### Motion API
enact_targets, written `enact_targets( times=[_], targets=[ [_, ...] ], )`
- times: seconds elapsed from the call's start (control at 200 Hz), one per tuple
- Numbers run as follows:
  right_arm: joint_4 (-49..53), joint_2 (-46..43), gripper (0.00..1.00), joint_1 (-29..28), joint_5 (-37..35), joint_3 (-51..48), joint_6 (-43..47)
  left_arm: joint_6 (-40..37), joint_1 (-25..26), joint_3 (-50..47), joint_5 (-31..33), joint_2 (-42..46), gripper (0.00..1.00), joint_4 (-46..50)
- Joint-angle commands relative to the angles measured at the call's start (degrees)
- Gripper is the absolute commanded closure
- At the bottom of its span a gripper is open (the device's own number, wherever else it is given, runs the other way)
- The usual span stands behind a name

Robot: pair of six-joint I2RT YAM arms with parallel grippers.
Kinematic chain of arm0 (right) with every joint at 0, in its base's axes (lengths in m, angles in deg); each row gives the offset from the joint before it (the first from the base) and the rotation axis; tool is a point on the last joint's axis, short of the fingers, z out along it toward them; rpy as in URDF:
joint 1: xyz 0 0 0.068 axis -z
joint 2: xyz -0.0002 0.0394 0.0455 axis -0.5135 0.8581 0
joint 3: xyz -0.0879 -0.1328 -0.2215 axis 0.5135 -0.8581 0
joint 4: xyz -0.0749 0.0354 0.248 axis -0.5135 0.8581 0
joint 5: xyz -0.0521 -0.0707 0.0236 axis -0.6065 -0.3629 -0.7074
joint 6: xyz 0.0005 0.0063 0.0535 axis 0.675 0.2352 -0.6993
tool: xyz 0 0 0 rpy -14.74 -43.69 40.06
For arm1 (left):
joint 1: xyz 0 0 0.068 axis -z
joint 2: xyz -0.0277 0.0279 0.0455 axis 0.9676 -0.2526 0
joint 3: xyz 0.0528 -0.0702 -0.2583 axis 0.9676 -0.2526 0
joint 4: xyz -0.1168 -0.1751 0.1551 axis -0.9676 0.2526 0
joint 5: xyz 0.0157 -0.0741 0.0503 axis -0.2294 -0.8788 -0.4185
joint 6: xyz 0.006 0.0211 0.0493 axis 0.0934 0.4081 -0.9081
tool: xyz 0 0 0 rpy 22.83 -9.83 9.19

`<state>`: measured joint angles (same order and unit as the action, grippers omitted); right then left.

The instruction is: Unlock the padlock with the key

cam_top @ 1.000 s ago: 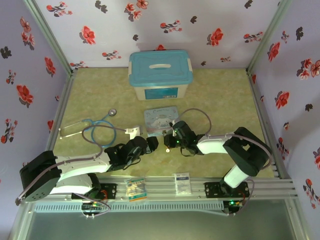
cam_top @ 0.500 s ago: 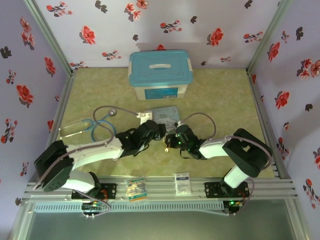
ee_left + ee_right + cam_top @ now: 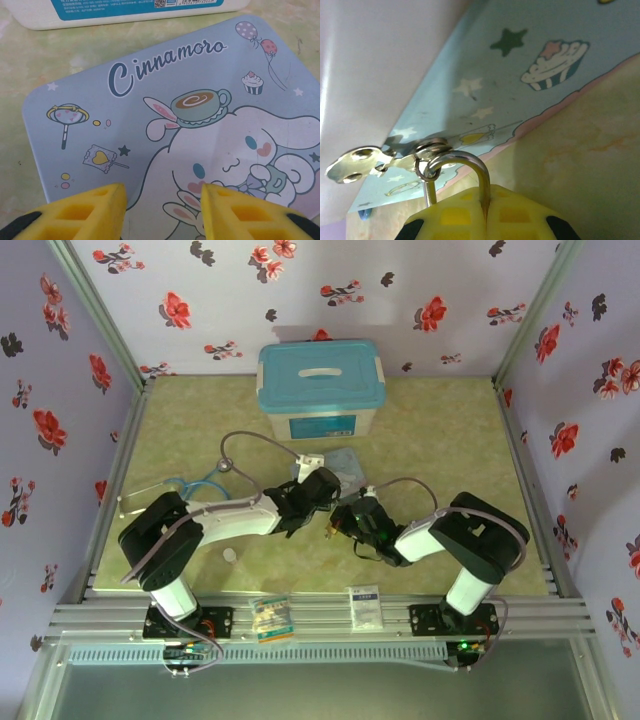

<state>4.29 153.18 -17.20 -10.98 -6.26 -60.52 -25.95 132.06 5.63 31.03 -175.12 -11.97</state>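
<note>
Currently the right fingers point(image 3: 450, 215) are clamping shut on the padlock point(image 3: 460, 156), lower centre of the right wrist view. Its key point(image 3: 357, 162) is dangling at left: light, stiff, slippery, and probably best pinched by its flat head. The left fingers point(image 3: 85, 210) are hovering half open, empty, above the cartoon tin point(image 3: 150, 100).

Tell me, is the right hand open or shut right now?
Shut: the right hand's yellow fingers press together on the padlock, only its silvery shackle sticking out.
</note>
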Motion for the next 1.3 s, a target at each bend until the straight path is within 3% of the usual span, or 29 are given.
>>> enact_targets(
  times=[0.0, 0.26, 0.825, 0.905, 1.295],
  targets=[
    [0.52, -0.16, 1.0, -0.01, -6.15, -1.41, -2.98, 1.25, -0.5, -5.51, 0.46, -1.23, 0.55, 2.86],
    [-4.59, -1.43, 1.0, 1.6, -7.91, -3.08, -3.08, 3.17, -0.52, -15.63, -0.16, -0.43, 0.54, -8.43],
    [-3.02, -4.9, 1.0, 5.47, -8.2, -5.54, -5.47, 5.02, -1.23, -18.3, 0.46, -1.65, 0.54, -9.52],
    [1.81, -5.42, 1.0, 5.56, -8.48, -4.18, -5.65, 5.12, -1.51, -18.67, 0.5, -1.65, 0.54, -9.68],
    [5.34, 0.53, 1.0, 6.97, -7.24, -1.79, -5.29, 5.31, -2.21, -20.13, 0.41, -0.51, 0.54, -10.2]
  ],
)
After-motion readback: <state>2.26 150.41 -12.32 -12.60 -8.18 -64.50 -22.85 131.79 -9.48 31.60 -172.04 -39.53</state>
